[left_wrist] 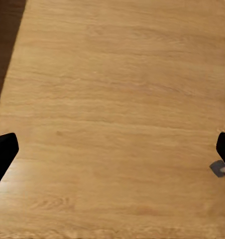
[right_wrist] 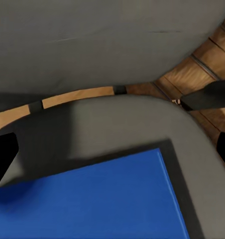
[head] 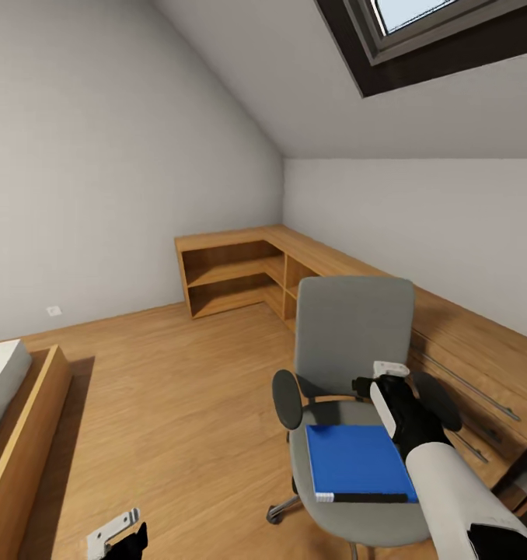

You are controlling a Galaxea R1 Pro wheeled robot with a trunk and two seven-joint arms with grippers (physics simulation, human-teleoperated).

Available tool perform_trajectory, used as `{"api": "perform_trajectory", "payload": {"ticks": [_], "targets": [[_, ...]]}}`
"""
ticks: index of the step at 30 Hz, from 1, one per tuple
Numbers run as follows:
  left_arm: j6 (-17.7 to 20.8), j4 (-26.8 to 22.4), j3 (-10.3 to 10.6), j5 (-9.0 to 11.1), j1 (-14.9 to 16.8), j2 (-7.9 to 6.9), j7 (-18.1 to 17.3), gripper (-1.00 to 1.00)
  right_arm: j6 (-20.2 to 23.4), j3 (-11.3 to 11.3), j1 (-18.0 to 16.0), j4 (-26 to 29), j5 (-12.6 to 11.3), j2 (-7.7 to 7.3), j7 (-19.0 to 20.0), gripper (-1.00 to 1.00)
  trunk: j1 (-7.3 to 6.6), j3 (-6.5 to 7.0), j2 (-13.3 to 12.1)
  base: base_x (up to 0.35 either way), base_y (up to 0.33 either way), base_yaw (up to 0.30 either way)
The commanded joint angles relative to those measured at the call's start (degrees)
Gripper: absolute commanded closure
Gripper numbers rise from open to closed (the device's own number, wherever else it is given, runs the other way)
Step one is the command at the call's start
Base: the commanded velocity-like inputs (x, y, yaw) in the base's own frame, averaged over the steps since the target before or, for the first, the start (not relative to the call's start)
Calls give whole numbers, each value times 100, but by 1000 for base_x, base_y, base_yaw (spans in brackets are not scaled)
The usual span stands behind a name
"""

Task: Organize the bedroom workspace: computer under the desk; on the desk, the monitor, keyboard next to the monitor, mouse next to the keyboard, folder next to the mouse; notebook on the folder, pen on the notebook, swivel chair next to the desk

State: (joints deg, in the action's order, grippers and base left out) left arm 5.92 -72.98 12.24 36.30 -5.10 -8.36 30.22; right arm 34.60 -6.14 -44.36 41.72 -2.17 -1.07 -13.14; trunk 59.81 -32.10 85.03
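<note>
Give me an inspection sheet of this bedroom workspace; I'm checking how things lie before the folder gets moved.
Surface: wooden floor; the grey seat of the swivel chair.
Job's things: blue folder lies flat on the seat, dark spine toward the robot.
Clutter: nothing seen.
Grippers: right pincer hovers open above the folder's back edge, empty; left pincer hangs open over bare floor, empty.
Cables: nothing seen.
Surroundings: low wooden corner shelf unit along the walls, bed to the left, skylight in the sloped ceiling, wall socket.
</note>
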Motion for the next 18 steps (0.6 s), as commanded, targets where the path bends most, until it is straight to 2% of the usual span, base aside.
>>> {"api": "perform_trajectory", "payload": {"ticks": [1,3,5,6,7,10,15,17,18], "targets": [[182,-108,21,25,1,-6,42,-100,23,11,-3,6,-25,-3,-22,-100,23,-23,45,0,0,0],[888,-598,38,32,-1,-7,63,-100,15,41,-3,-2,-32,-10,-16,-100,67,-59,125,0,0,0],[1222,-833,40,40,-3,-4,71,-100,18,50,-3,-24,-35,-9,-13,-100,111,-95,205,0,0,0],[1590,-998,41,57,64,51,78,-100,25,56,-11,-66,-37,-8,-4,-100,133,-113,245,0,0,0],[1668,-1021,40,60,111,87,82,-100,24,57,-15,-78,-37,-8,-2,-100,155,-131,285,0,0,0],[1948,-1066,8,70,419,371,170,-100,16,59,-36,-311,-42,-12,2,-100,221,-185,406,0,0,0],[2078,-1068,-21,85,860,712,358,-100,-75,56,-118,-788,-46,-15,4,-100,330,-275,606,0,0,0],[2149,-1069,-26,85,1109,956,399,-100,-149,54,-212,-983,-54,-17,4,-100,374,-311,686,0,0,0],[2183,-1069,-26,86,1140,995,402,-100,-157,53,-225,-1011,-56,-19,4,-100,396,-329,726,0,0,0]]}}
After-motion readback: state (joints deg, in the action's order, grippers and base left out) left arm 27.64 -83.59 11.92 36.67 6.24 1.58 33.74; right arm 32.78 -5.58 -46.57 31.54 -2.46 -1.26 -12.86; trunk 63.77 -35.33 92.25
